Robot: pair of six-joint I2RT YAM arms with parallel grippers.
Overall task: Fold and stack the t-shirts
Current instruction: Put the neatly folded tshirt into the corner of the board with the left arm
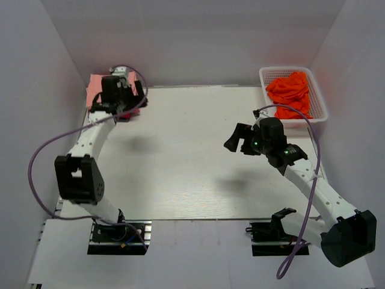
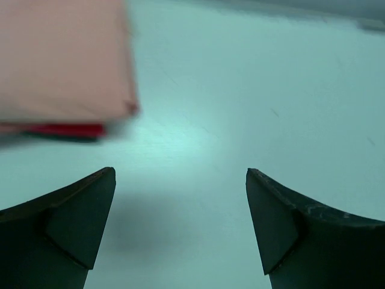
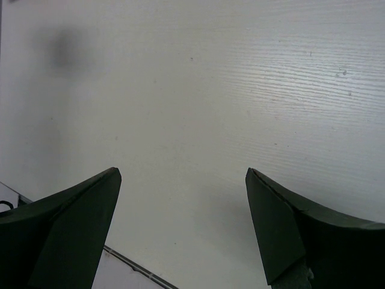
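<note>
Stack (image 1: 95,85): upper left of the top view, at the table's far corner. It is flat and squared, with salmon pink on top.
Stack, close up: upper left of the left wrist view, a pink layer over a thin red edge. It is blurred, so perhaps two shirts; the count is unsure.
Left claw (image 2: 180,174): jaws spread wide with nothing between them. It is just beside the stack's right edge, over bare table, not touching the cloth.
Right claw (image 3: 183,174): jaws wide apart as well, holding nothing. It hangs over bare table at centre right of the top view, near the basket but apart from it.
Loose shirts (image 1: 292,93): a crumpled orange-red heap in the basket (image 1: 286,69), upper right of the top view, unfolded.
Table (image 1: 192,156): no shirt is spread out on its middle.
Done: at least one shirt is folded and laid on the stack.
Left: the heap needs pulling out, flattening, folding and stacking, piece by piece.
Progress: partway, by my reckoning; how many shirts the heap holds I cannot tell.
Next: likely a reach to the basket by the right claw, which is nearer.
</note>
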